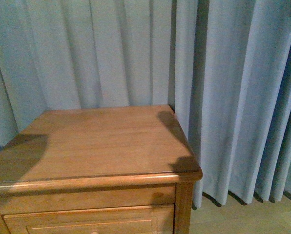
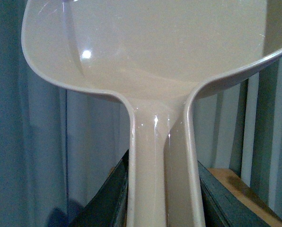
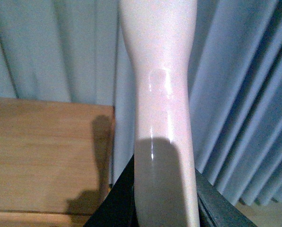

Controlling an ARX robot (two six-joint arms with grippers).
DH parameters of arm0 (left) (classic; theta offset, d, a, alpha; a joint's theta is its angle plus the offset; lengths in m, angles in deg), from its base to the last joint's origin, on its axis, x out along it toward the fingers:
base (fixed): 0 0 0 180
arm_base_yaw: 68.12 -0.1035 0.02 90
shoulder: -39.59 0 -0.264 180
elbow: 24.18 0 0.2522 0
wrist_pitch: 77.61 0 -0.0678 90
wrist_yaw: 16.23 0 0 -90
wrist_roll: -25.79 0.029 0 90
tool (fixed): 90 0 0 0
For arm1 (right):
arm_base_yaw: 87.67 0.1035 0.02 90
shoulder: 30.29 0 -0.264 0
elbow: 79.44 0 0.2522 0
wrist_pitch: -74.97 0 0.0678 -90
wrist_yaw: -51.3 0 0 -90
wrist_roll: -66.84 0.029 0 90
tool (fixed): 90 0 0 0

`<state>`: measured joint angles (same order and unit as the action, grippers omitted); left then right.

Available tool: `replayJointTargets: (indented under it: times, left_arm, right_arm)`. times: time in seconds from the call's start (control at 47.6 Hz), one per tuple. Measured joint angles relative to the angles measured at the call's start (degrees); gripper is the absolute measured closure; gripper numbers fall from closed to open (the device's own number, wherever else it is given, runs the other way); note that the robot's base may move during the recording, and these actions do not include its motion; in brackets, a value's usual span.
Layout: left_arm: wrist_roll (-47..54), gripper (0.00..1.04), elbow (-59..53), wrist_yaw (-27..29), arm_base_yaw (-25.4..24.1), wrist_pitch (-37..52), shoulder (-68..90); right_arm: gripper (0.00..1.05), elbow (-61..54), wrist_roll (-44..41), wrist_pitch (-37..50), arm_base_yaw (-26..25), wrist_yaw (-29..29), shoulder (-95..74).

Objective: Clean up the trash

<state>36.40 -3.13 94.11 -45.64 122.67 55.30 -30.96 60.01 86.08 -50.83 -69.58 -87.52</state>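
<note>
Trash: no white wad shows in any of the three views; where it lies cannot be told.
Bearing from grippers: unknown. Which arm is nearer cannot be judged either.
Dustpan (image 2: 145, 52): one, pinkish-beige. Its long axis runs straight out from the wrist, the handle passing between the fingers and the scoop flaring beyond. The scoop looks bare inside.
Left gripper (image 2: 162, 189): dark fingers press both sides of the dustpan's handle, closed around it.
Pink handle (image 3: 162, 94): one, pale and glossy, pointing away from the wrist. Its working end is out of frame, so the tool is unnamed; probably the brush, by the task.
Right gripper (image 3: 164, 189): fingers flank the pink handle on both sides and touch it, clamped on.
Nightstand (image 1: 96, 141): one, wooden, nothing lying on its top but shadows at the left and right edges. It shows beside the pink handle in the right wrist view.
Drawer (image 1: 87, 200): at least one front, below the top.
Curtain (image 1: 111, 53): pale blue folds behind and beside the nightstand, reaching the floor (image 1: 248, 217).
Arms, front view: only a dark, blurred bit of one shows, at the top right edge.
Next, judged: find the wad before either tool goes down.
</note>
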Motion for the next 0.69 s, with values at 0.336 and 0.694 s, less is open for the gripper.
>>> replayJointTargets:
  times: [0.336,0.694]
  left_arm:
    - [0.00,0.77,0.00,0.00,-0.02,0.00,-0.02]
    - [0.00,0.77,0.00,0.02,-0.02,0.00,-0.02]
  right_arm:
    - [0.86,-9.66,-4.85,-1.05,-1.14,-4.07,22.75]
    - [0.86,-13.09,-5.64,0.24,-3.87,-5.09,26.12]
